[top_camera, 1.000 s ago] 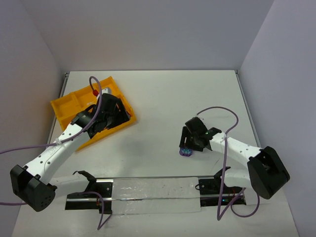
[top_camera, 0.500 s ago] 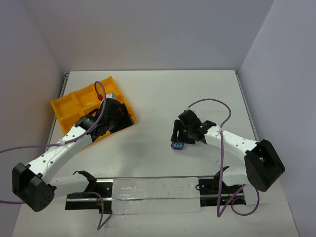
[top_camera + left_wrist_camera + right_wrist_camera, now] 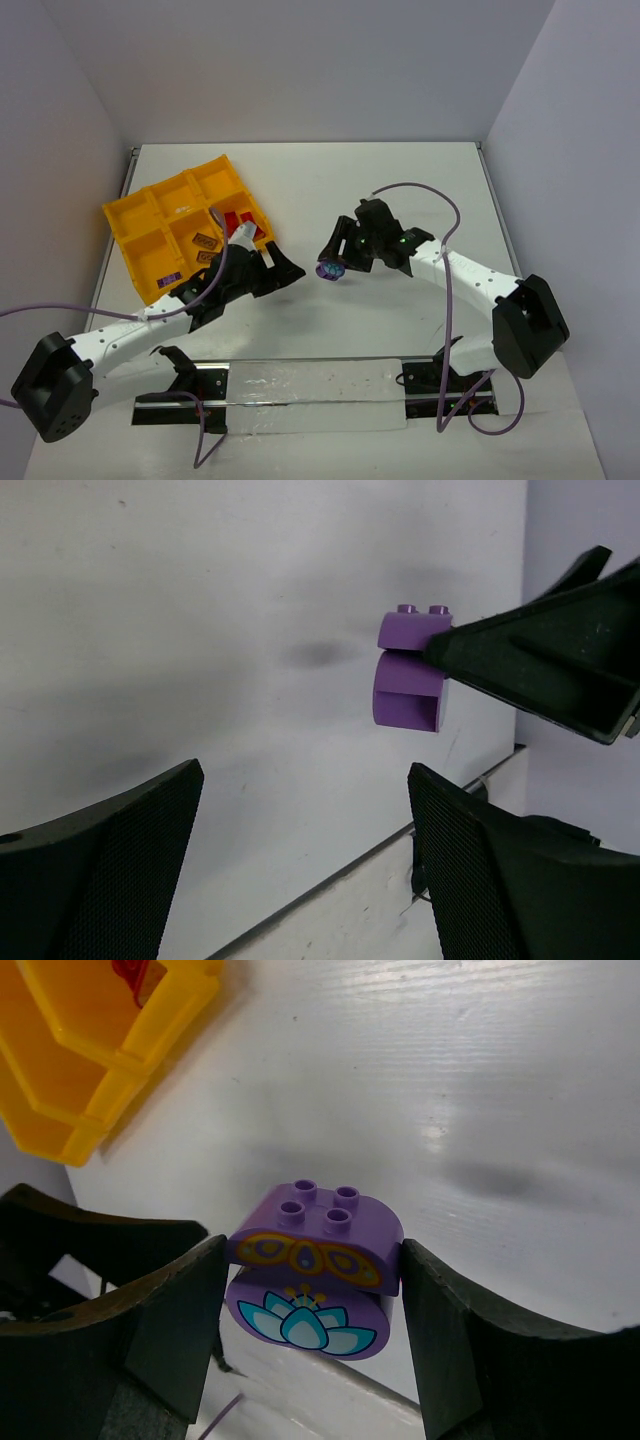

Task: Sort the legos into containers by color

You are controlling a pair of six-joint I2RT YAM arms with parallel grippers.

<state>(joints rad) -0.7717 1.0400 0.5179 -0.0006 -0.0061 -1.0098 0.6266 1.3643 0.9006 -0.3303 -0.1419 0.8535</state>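
Right gripper (image 3: 312, 1305): closed on the brick (image 3: 318, 1228), one finger flat against each side face. The brick hangs clear above the table (image 3: 500, 1080), to the right of the tray (image 3: 112, 215) and apart from it.

Handling, in my judgement: hard moulded plastic, light, rigid and smooth. It is apt to twist out of an off-centre squeeze, so the flat sides are the correct hold.

Appearance: purple, two stacked rounded pieces. Four studs on top, an orange pattern above, a blue-white flower below.

Left gripper (image 3: 300, 820): jaws apart, empty, near the tray's corner.
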